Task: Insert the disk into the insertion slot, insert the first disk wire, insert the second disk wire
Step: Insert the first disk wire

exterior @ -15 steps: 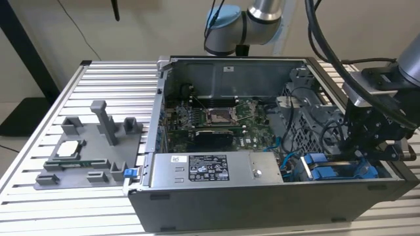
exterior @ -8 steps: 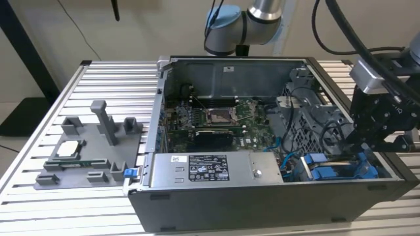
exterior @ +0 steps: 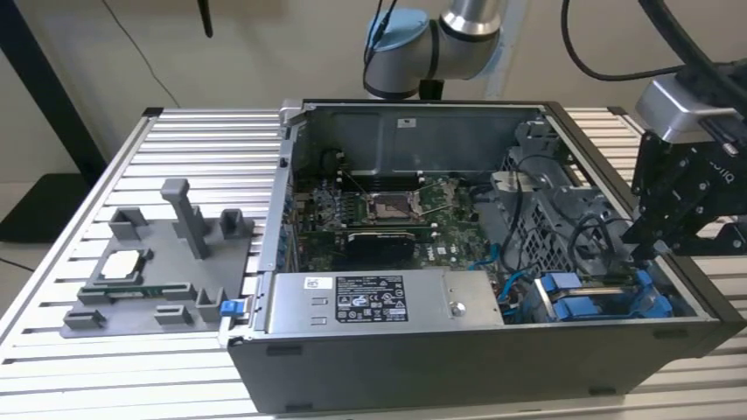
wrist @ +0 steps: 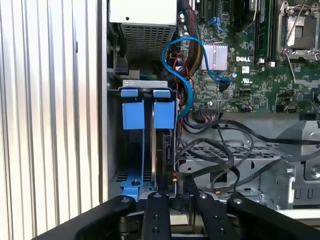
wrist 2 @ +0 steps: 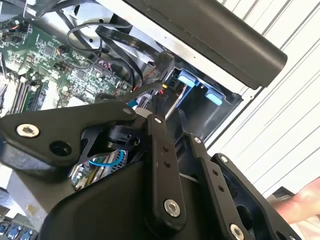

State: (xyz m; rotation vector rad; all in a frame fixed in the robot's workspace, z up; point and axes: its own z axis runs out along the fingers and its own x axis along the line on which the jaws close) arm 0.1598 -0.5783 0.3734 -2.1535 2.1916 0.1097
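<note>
The arm [exterior: 473,17] is made of silver tubing with a pale blue joint cap [exterior: 389,31]. The gripper [wrist: 176,200] is built of matt black bars, pinned by silver socket screws [wrist 2: 28,130]; black cables [exterior: 565,26] are hung alongside.

A blue cable [wrist: 191,97] loops near the claw [exterior: 642,252]; the motherboard [exterior: 332,210] lies farther off, and the parts tray [exterior: 152,236] is well apart.

Grey metal insertion slot [wrist: 144,84], blue plastic tabs [wrist: 133,116]
</note>
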